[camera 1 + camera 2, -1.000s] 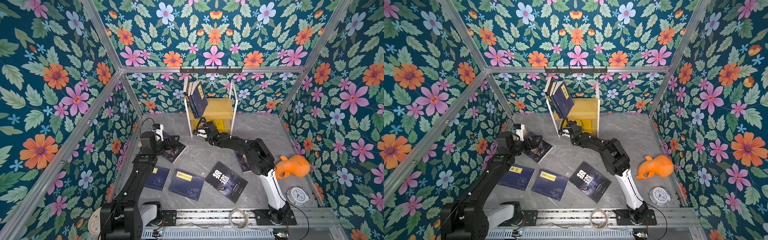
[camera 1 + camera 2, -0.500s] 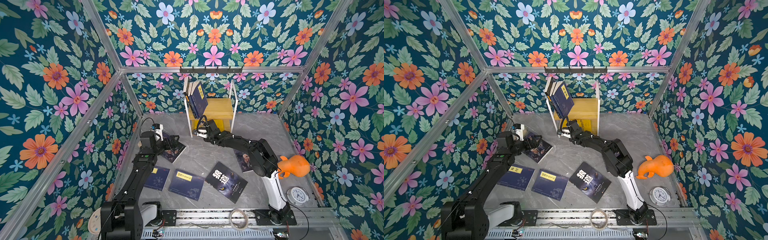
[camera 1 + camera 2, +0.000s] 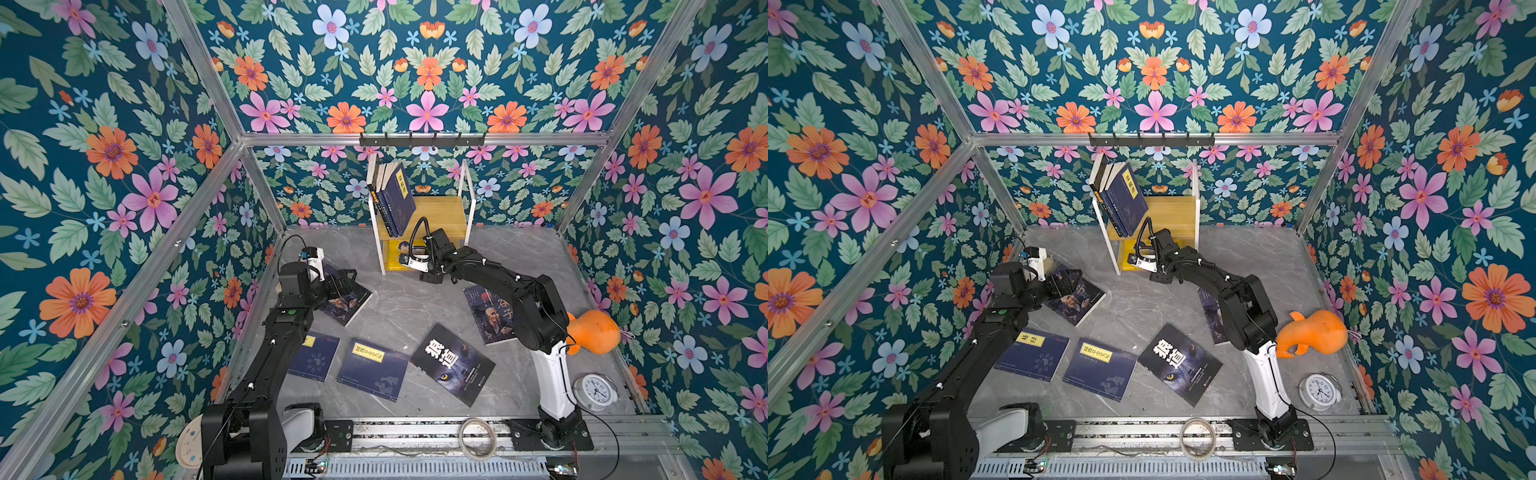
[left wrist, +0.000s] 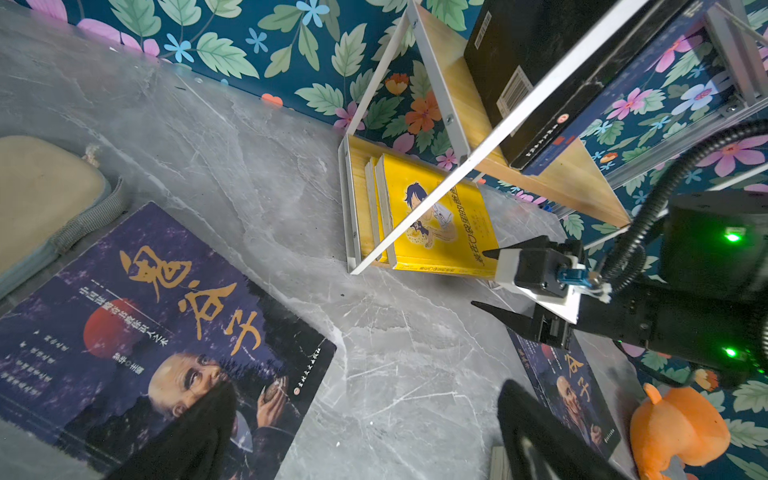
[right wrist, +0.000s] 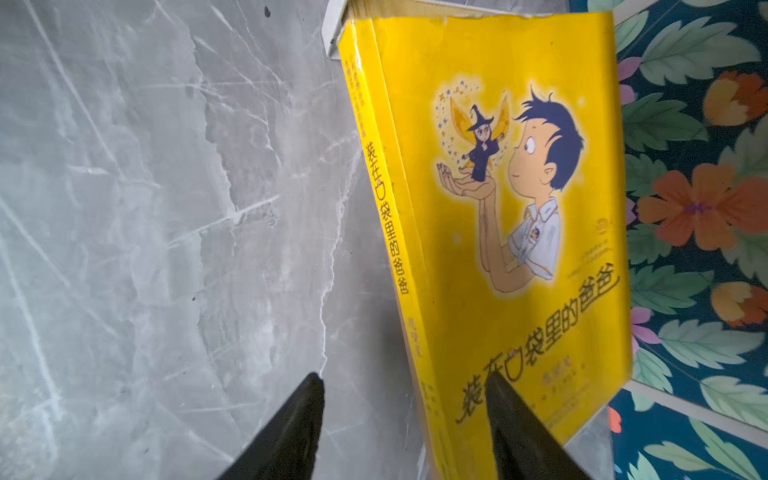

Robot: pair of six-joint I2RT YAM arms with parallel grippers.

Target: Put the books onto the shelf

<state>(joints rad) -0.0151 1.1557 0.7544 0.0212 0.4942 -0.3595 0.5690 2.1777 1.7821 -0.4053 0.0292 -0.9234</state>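
Note:
The shelf (image 3: 440, 210) stands against the back wall. Navy books (image 3: 397, 199) lean on its upper board. A yellow book (image 5: 498, 208) with a cartoon boy sits in the lower tier and sticks out at the front. My right gripper (image 5: 405, 378) is open, one finger over the yellow cover and one over the floor. On the floor lie two navy books (image 3: 313, 355) (image 3: 372, 368), a dark wolf-eye book (image 3: 453, 363) and two dark old-man books (image 3: 347, 301) (image 3: 490, 313). My left gripper (image 4: 361, 440) hangs open over the left old-man book (image 4: 158, 332).
An orange plush toy (image 3: 594, 332) and a white alarm clock (image 3: 594, 388) sit by the right wall. A tape roll (image 3: 478, 436) lies on the front rail. A black hook rail (image 3: 422, 139) hangs above the shelf. A beige pad (image 4: 41, 195) lies near the left book.
My right gripper's jaws have opened and let go of the yellow book at the lower tier, and the arm has shifted slightly. The left arm has stayed still.

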